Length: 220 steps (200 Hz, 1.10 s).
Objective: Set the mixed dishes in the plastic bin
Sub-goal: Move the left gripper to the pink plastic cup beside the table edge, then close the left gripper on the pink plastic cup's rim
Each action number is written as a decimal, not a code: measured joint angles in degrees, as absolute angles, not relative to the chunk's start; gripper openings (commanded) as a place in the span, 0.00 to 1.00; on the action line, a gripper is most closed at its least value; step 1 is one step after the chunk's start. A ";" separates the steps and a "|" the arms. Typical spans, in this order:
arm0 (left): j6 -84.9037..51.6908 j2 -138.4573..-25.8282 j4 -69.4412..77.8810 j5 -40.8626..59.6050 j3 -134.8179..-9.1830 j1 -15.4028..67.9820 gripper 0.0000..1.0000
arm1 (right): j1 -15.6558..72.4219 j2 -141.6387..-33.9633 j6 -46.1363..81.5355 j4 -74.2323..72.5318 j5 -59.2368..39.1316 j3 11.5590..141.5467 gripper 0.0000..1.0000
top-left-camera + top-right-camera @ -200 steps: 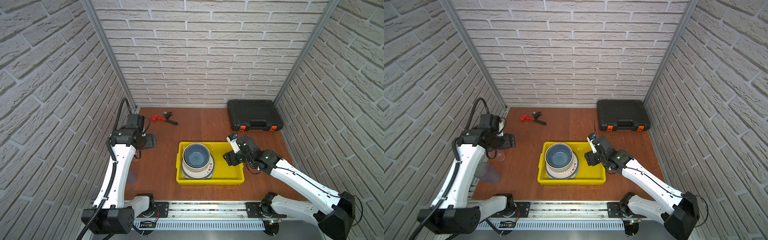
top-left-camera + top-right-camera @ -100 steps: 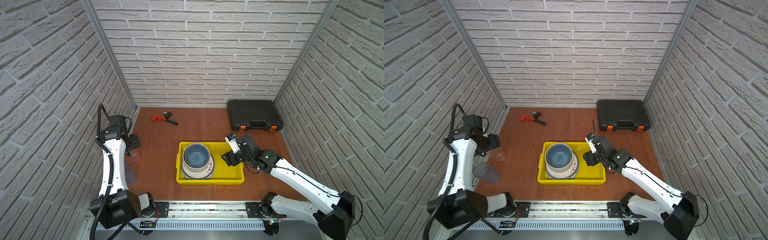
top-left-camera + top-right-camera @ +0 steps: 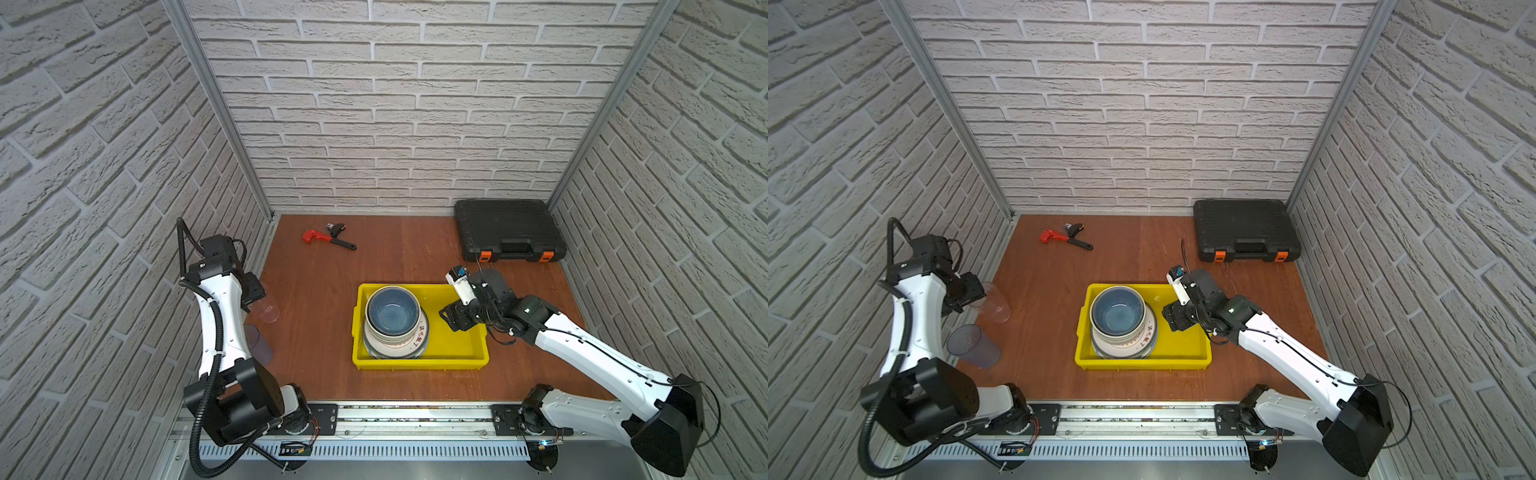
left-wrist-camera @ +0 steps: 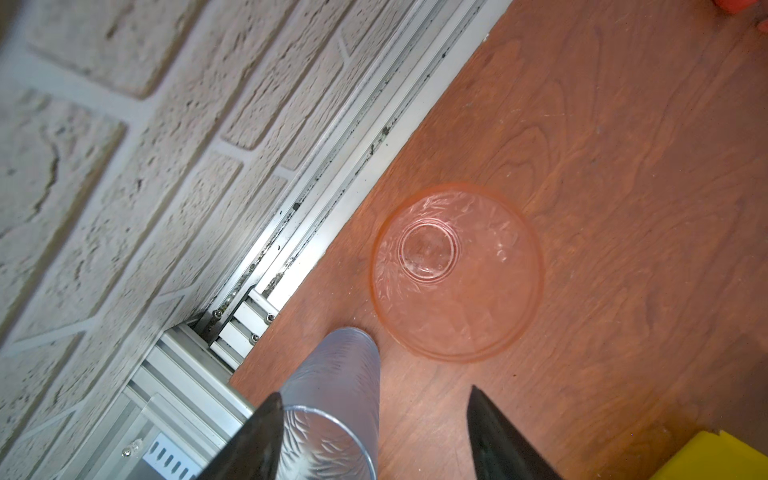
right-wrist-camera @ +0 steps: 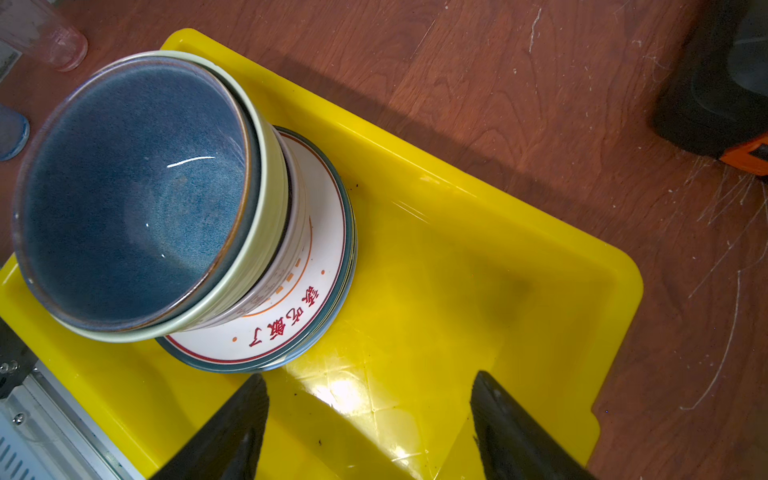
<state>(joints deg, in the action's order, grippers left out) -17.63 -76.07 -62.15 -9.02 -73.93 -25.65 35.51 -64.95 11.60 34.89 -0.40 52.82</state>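
Top views both show a metal rail [image 3: 415,415] along the near edge, with the two arm bases fixed to it. The left arm [image 3: 909,316] rises steeply from its base and bends over at the top, close to the left wall, so its tool points down at the left edge of the table [image 3: 395,257]. In the left wrist view the left gripper [image 4: 375,394] has its jaws spread wide with nothing between them. A bluish tumbler [image 4: 332,411] stands upright just beside one finger. A pink tumbler [image 4: 457,272] stands upright beyond the fingertips, near the bluish one but apart from it. Both are on the bare wood, well apart from the bin [image 3: 453,349].

The right arm [image 3: 590,349] stretches low from its base toward the middle, its wrist bent down over the right half of the yellow bin. In the right wrist view the right gripper [image 5: 369,375] is wide open and empty above the bare bin floor.

The bin sits mid-table. Its left half holds a stack: a printed plate [image 5: 320,266] low down, a green bowl [image 5: 266,232] above it and a blue bowl [image 5: 133,195] nested on top.

Farther back, a red-and-black wrench [image 3: 328,239] lies at the left rear. A shut black case [image 3: 507,228] with orange latches sits at the right rear. Pale brick walls [image 3: 395,104] close in three sides of the reddish-brown table.
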 measured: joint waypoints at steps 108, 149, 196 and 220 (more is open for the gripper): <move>-17.61 -83.11 -56.36 -7.09 -70.30 -27.62 0.43 | 35.51 -66.43 11.84 34.04 -1.30 54.11 0.78; -16.97 -83.68 -54.76 -5.21 -68.45 -27.68 0.32 | 35.51 -67.13 11.88 33.95 -1.37 54.11 0.78; -16.23 -84.82 -53.67 -3.51 -67.77 -27.68 0.17 | 35.48 -67.33 12.16 33.91 -1.32 54.28 0.78; -16.10 -84.82 -53.06 -2.15 -67.31 -27.68 0.09 | 35.48 -67.33 12.23 33.91 -1.30 54.50 0.78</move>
